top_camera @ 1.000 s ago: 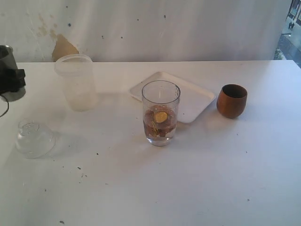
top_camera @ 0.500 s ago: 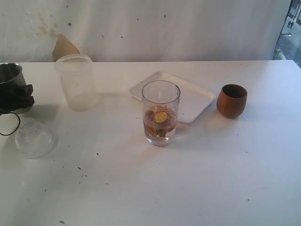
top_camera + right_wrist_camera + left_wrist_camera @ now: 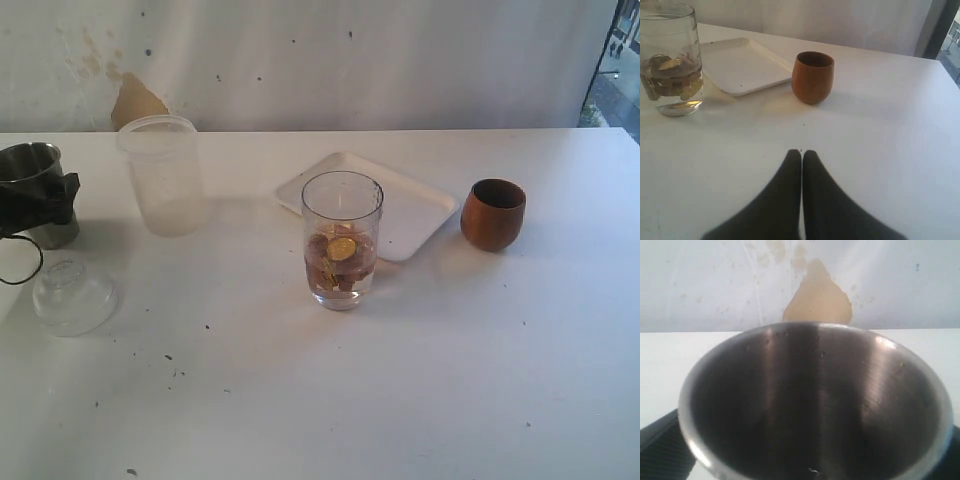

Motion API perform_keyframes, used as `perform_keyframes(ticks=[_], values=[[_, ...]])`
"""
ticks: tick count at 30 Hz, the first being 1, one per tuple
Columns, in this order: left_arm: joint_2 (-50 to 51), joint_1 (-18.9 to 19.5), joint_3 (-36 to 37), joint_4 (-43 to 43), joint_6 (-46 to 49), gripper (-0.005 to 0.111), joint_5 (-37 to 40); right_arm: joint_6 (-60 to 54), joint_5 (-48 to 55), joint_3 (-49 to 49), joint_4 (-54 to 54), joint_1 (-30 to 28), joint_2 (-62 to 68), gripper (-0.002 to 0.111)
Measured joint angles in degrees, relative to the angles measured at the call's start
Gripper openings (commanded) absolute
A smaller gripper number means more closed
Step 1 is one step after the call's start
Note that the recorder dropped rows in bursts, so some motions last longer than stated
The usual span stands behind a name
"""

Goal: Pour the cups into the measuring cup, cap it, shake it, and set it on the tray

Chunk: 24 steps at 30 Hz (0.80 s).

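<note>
A frosted translucent plastic tub [image 3: 160, 175] stands upright and open-topped at the far left of the white table [image 3: 400, 400]. Behind it, a tan patch [image 3: 135, 100] mars the stained wall [image 3: 400, 60].

Steel tumbler [image 3: 30, 160]: tapered, shiny, brushed dark inside; stood upright at the far left of the white worktop [image 3: 400, 380].
Measuring cup [image 3: 342, 240]: tall, clear, straight-sided; stood upright and uncapped near the middle, its lower part holding brown and yellow pieces.
Tray [image 3: 420, 215]: flat, white, rectangular, rounded corners, shallow rim; lay flat and corner-on just behind the measuring cup.
Wooden cup [image 3: 493, 214]: short, rounded, reddish-brown; stood upright, mouth up, just beside the tray's right corner, well apart from the steel tumbler.
</note>
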Motion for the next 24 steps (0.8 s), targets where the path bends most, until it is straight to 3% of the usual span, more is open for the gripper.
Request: perform_keyframes(ticks=[13,24], values=[[-11.37,0.0,3.12,0.0,-1.21,0.105,4.1,0.0,0.0,0.0,0.0,0.0,0.0,0.001],[-25.84,0.0,18.64,2.49,-8.95,0.105,4.67,0.0,0.0,0.0,0.0,0.0,0.0,0.001]])
